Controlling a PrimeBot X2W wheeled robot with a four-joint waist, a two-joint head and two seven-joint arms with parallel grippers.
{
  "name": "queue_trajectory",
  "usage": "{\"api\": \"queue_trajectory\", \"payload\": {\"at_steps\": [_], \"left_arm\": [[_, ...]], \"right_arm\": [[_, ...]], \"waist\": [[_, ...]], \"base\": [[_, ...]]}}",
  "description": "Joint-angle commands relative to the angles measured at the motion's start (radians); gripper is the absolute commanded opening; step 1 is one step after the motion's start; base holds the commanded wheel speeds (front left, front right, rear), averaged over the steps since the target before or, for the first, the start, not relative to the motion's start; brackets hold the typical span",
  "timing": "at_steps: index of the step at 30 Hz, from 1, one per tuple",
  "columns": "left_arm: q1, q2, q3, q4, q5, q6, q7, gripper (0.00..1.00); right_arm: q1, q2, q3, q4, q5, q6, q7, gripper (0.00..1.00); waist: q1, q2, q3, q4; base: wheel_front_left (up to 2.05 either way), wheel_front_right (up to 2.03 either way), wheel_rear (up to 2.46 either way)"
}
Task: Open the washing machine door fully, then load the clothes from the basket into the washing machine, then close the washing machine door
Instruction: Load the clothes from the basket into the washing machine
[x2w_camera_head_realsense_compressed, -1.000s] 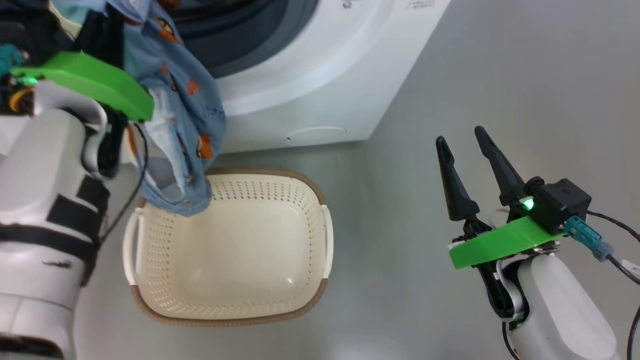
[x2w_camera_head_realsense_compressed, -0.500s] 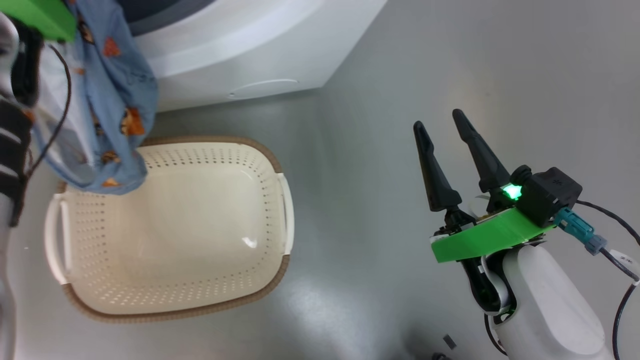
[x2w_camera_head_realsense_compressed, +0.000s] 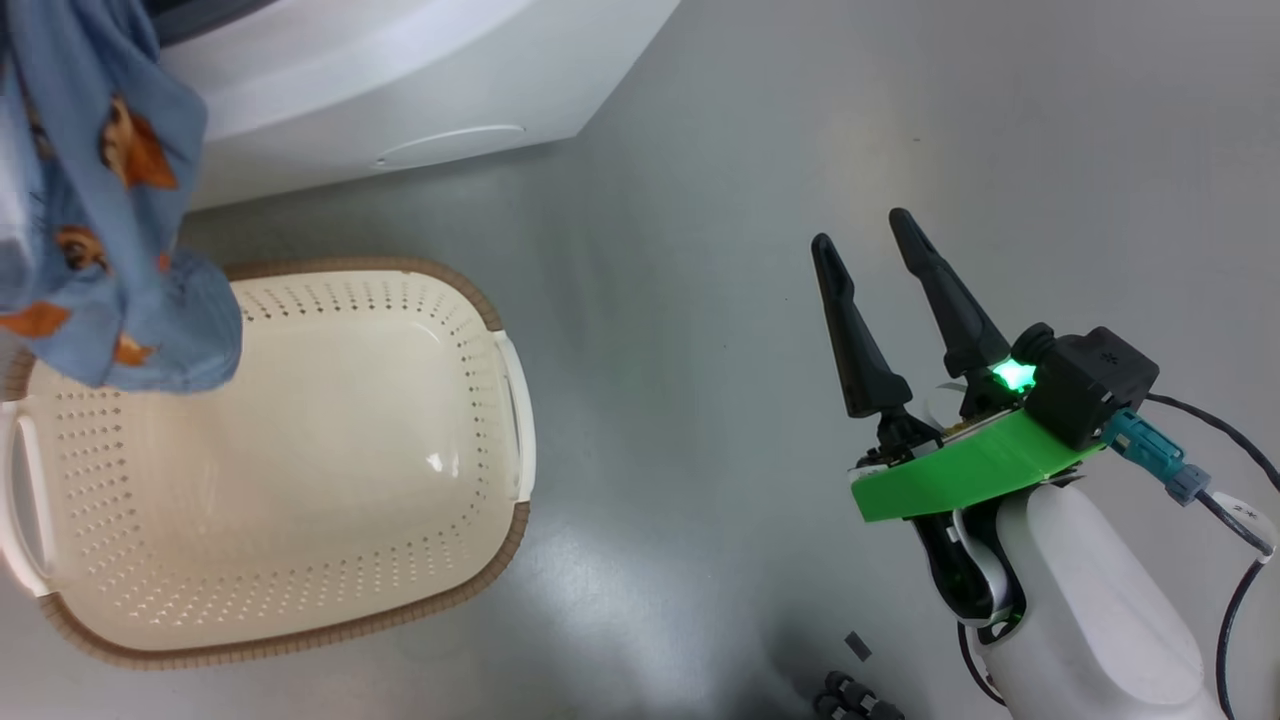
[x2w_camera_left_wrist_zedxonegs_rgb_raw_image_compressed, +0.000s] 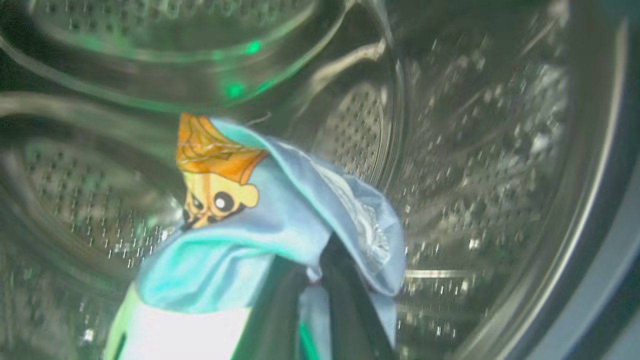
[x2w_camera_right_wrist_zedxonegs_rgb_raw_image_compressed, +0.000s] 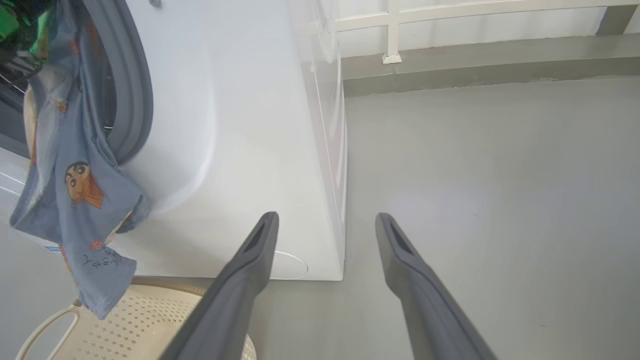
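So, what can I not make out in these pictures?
- Left wrist view: the clothes cover the left gripper, hiding its fingertips.
- Left wrist view: the drum is blurred; its contents are unclear.
- Head view: the clothes run off the left and top edges; one garment or two, unclear.
- Head view: the clothes hide one basket corner.

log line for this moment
left end effector: shut on clothes, facing drum | right end effector: open, empty | basket: looks empty
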Motion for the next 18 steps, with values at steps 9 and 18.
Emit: {"api": "queue_trajectory", "payload": {"at_steps": [9,18], "left_arm": [[0.032,-0.037,-0.037,0.280,0.041,-0.015,0.110,1.00],[0.059,-0.081,-0.072,0.371,0.036,-0.048,0.066,1.00]], "right_arm": [[-0.003,0.002,0.024,-0.005,-0.006,0.007,-0.008,1.00],[-0.007,0.002,0.015,0.010,-0.013,0.007,-0.008,1.00]], "waist": [[-0.0001,-0.0001,-0.028,0.036],[-0.0001,-0.0001,-0.086,0.064]], "base": [[0.00,0.00,0.00],[0.00,0.00,0.00]]}}
